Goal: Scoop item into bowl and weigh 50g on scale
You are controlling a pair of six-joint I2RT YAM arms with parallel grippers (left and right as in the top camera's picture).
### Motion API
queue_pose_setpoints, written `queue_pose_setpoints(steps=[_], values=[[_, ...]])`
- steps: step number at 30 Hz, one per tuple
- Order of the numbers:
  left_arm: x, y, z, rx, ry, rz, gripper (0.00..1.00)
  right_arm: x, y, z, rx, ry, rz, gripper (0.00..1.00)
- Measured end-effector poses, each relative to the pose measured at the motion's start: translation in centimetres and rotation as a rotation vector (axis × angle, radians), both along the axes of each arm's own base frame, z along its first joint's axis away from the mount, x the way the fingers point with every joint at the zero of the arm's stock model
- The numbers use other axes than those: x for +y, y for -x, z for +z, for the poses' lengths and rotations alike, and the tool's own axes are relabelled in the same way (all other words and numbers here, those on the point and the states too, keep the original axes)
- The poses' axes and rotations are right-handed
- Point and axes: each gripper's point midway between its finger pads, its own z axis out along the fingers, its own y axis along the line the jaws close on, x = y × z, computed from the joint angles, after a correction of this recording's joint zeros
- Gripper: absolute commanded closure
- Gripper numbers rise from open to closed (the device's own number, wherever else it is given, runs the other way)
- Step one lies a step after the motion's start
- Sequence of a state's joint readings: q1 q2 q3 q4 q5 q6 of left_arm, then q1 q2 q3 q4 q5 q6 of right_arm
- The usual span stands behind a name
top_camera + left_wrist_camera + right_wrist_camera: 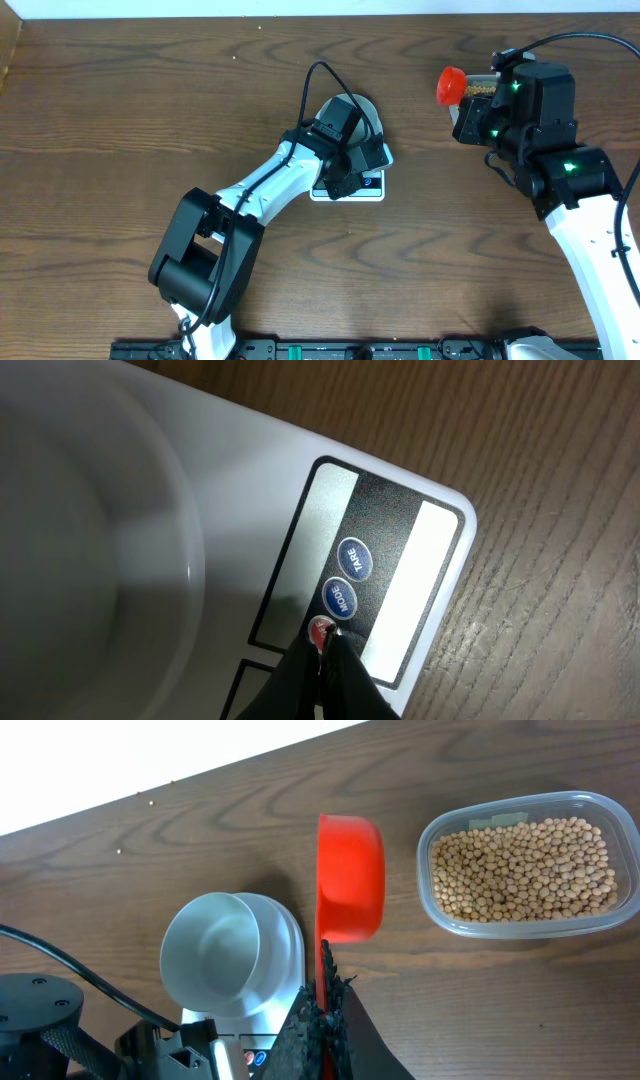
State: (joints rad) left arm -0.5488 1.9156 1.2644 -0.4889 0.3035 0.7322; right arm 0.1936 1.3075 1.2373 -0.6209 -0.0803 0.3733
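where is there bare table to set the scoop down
Widest: the bare table left of the left arm. Also the strip between the scale and the tub of beans, and the front wood between both arms. Crowded: over the scale, where the bowl and left end effector sit.

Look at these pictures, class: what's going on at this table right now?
The left gripper, shut, has its tips at the red button of the white kitchen scale. An empty pale bowl sits on the scale. The right gripper holds a red scoop by its handle above the table, between the bowl and a clear tub of tan beans. The scoop looks empty, and no beans are in the bowl yet.
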Motion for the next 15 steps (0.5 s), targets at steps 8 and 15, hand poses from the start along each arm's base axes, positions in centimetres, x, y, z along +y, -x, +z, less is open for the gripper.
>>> queue_pose_setpoints(steps=[8,15], values=[[0.0,0.01,-0.06,0.003,0.0,0.003,0.93,0.0,0.0,-0.01,0.0,0.0,0.0,0.99],[0.04,0.08,-0.44,0.011,-0.005,0.003,0.93,0.01,-0.05,0.06,-0.003,-0.001,0.0,0.99]])
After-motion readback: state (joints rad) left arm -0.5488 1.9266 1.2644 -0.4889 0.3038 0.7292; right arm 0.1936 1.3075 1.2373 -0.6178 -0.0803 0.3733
